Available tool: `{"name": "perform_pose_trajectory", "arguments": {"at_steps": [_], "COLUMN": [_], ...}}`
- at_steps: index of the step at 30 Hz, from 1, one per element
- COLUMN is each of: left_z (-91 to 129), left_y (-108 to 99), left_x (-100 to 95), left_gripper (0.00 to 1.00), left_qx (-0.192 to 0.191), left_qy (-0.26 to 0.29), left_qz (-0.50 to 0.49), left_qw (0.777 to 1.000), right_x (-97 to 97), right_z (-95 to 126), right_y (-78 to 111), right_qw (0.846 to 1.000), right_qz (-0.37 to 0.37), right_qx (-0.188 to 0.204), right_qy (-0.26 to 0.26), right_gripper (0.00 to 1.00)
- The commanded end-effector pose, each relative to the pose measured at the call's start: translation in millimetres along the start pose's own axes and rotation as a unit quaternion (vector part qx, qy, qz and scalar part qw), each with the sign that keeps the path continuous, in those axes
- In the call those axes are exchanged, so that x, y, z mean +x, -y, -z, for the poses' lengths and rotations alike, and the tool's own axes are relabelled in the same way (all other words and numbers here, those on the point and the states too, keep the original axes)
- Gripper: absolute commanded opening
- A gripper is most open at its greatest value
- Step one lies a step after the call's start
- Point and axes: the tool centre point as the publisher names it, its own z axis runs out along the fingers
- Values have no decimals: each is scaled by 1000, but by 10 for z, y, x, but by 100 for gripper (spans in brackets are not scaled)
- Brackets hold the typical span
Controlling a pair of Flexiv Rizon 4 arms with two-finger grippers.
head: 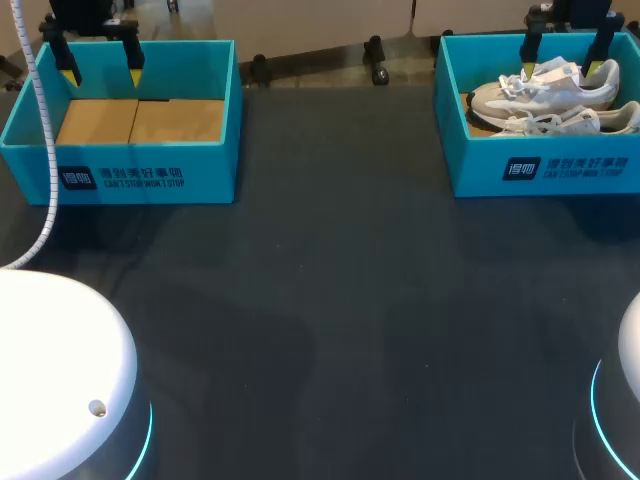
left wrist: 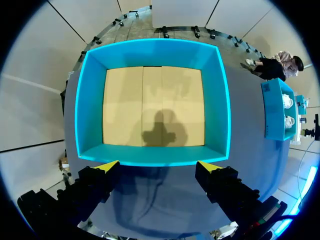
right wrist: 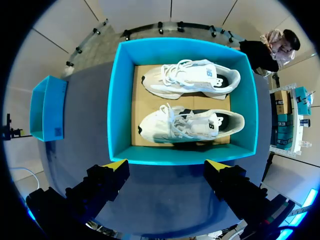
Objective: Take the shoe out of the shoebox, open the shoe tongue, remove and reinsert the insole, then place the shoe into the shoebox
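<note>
The blue shoebox point(head: 540, 165) at the table's far right holds two white sneakers sitting upright on their soles, one point(head: 545, 88) behind the other point(head: 578, 122). Looking down in the right wrist view, both shoes point(right wrist: 192, 77) point(right wrist: 192, 125) rest on the cardboard floor of the box point(right wrist: 182, 156). My right gripper point(head: 562, 70) point(right wrist: 167, 164) hangs open above that box's near wall and touches nothing. My left gripper point(head: 102, 75) point(left wrist: 157, 167) is open over a second blue box point(head: 150, 170) point(left wrist: 152, 157) at the far left, which has only a bare cardboard floor.
Dark tabletop point(head: 340, 290) stretches between the two boxes and toward the front. The white rounded arm bases point(head: 60, 370) point(head: 630, 390) fill the front corners. A white cable point(head: 45, 160) hangs along the left box's side.
</note>
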Motion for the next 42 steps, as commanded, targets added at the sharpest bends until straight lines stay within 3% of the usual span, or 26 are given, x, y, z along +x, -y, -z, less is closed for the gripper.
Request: {"name": "perform_pose_trajectory", "arguments": {"at_steps": [1, 14, 25, 35, 42], "left_z": [0, 0, 0, 0, 0], "left_y": [0, 0, 0, 0, 0], "left_x": [0, 0, 0, 0, 0], "left_gripper": [100, 100, 100, 100, 100], "left_qx": [0, 0, 0, 0, 0], "left_qy": [0, 0, 0, 0, 0], "left_qz": [0, 0, 0, 0, 0], "left_qw": [1000, 1000, 1000, 1000, 1000], "right_x": [-17, -485, -821, -1144, -1270], "right_z": [-2, -176, -390, -537, -652], "right_y": [0, 136, 179, 176, 130], "right_qw": [1000, 998, 997, 995, 995], "right_qz": [1, 18, -2, -34, -31], "right_qx": [-4, -12, 6, 17, 17], "right_qy": [17, 52, 79, 93, 91], "right_gripper": [100, 100, 100, 100, 100]}}
